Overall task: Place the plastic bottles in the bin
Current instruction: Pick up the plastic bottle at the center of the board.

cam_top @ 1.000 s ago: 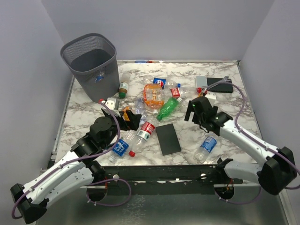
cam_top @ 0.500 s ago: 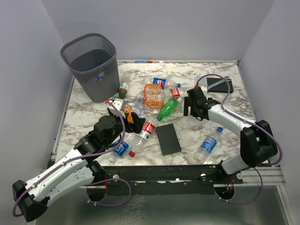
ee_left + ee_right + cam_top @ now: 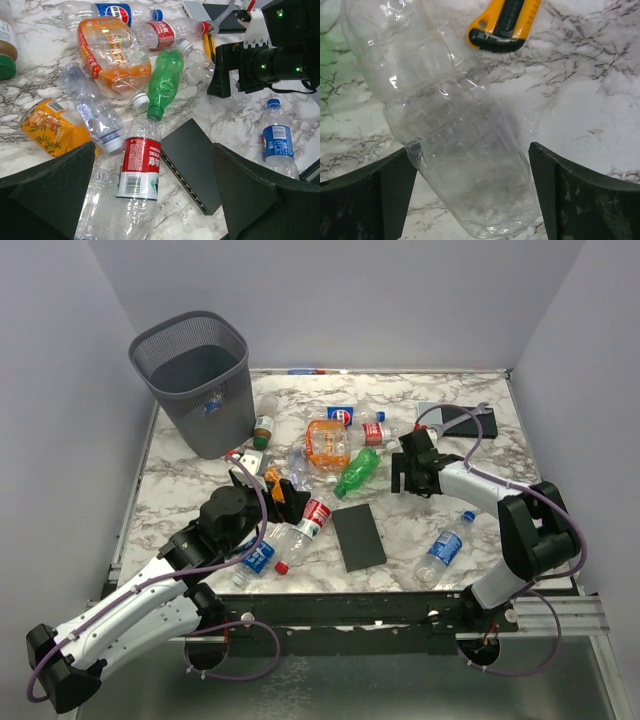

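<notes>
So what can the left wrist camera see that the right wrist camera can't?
Only the left wrist: the orange bottle, the red-label bottle, the black slab and the left fingers, wide open.
Only the right wrist: the clear bottle up close, one end lying between both right fingers, which stand open.
Both: that clear bottle, the yellow tool beside it, the green bottle and the marble table.
</notes>
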Robot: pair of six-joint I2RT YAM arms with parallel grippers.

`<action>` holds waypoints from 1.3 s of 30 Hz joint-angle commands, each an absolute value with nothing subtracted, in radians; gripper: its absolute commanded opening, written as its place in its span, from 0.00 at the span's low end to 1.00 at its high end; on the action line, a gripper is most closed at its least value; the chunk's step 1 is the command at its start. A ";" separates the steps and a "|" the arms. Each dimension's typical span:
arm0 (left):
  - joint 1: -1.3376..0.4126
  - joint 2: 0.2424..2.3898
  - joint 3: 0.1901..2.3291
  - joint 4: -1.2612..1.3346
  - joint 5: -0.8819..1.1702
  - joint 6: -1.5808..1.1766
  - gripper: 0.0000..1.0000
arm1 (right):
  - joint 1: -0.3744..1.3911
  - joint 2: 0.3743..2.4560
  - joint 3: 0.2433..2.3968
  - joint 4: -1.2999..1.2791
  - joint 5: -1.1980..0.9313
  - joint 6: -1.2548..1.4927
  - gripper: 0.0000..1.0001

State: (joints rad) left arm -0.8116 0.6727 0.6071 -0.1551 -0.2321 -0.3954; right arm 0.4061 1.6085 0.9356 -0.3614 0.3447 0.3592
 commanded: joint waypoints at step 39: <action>-0.808 0.781 0.677 0.308 -0.060 -0.677 0.99 | 0.410 0.620 0.659 0.002 -0.550 0.471 0.49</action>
